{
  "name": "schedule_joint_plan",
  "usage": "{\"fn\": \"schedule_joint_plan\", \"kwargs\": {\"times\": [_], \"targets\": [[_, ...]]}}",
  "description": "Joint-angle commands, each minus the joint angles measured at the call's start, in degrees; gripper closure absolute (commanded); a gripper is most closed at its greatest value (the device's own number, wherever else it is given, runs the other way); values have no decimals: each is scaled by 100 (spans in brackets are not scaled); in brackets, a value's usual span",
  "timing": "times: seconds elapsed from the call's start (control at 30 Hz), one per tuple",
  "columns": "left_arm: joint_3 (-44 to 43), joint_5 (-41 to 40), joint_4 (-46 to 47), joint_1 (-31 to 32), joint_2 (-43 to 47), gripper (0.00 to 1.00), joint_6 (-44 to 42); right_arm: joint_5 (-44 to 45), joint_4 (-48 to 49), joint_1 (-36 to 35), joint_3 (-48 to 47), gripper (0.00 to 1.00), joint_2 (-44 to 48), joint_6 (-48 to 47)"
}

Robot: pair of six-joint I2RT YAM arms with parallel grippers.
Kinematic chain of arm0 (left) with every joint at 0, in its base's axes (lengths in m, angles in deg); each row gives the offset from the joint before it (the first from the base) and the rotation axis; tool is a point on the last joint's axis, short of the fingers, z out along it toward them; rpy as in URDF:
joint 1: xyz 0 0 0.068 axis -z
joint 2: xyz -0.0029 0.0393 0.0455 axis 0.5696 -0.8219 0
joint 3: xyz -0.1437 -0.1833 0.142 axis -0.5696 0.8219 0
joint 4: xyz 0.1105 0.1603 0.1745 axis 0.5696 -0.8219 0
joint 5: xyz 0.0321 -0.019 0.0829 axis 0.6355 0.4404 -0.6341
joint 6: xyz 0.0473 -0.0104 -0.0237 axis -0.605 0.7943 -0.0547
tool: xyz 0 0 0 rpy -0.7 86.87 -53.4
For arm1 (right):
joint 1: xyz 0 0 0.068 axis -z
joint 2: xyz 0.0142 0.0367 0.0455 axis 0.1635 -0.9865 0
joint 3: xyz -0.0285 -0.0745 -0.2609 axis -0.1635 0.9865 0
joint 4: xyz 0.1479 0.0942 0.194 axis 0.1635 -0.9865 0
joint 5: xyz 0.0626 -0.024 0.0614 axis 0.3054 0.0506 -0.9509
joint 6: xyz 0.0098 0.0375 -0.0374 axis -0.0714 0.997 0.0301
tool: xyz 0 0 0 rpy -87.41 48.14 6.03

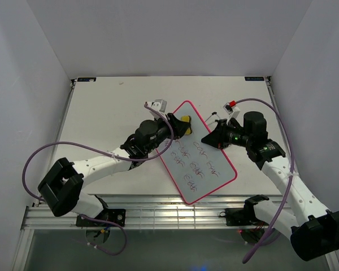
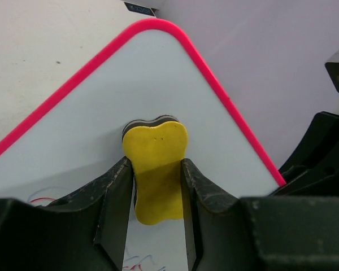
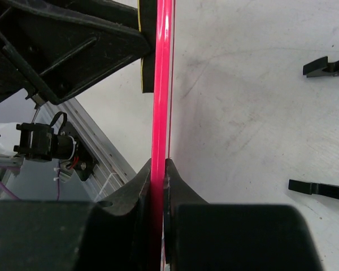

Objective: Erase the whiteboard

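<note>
The whiteboard (image 1: 206, 178), pink-framed, lies slanted at the table's middle, with blue and red writing across its centre and lower part. My left gripper (image 1: 178, 127) is shut on a yellow sponge eraser (image 1: 185, 119) that presses on the board near its far corner. In the left wrist view the eraser (image 2: 156, 169) sits between my fingers (image 2: 116, 192) on the white surface (image 2: 152, 73), with scribbles just below it. My right gripper (image 1: 212, 137) is shut on the board's right edge. The right wrist view shows the pink frame (image 3: 161, 84) edge-on between the jaws of that gripper (image 3: 159, 165).
Two small black clip-like pieces (image 3: 327, 66) (image 3: 319, 190) lie on the table right of the board. The metal rail at the table's near edge (image 1: 175, 212) runs just below the board's near corner. White walls enclose the table on three sides.
</note>
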Motion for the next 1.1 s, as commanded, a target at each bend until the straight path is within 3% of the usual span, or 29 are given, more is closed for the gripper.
{"fn": "schedule_joint_plan", "kwargs": {"times": [0.0,0.23,0.4,0.63,0.77,0.9,1.07], "targets": [[-208,331,149,363,-118,100,139,-867,1167,-71,-92,92,146,417],[-174,-319,-535,383,-75,100,68,-1007,1211,-71,-162,92,268,452],[143,198,-791,-679,-4,100,455,-1236,1194,-71,-232,92,392,461],[-173,382,-1090,-849,-127,100,332,-1298,1273,-159,-119,92,374,575],[-393,356,-1160,-471,-145,100,245,-1140,1273,-326,-100,92,304,602],[-595,181,-1239,328,-224,100,113,-938,1466,-344,-144,92,321,576],[-165,225,-1152,969,-66,100,288,-692,1431,-344,-373,92,348,619]]}}
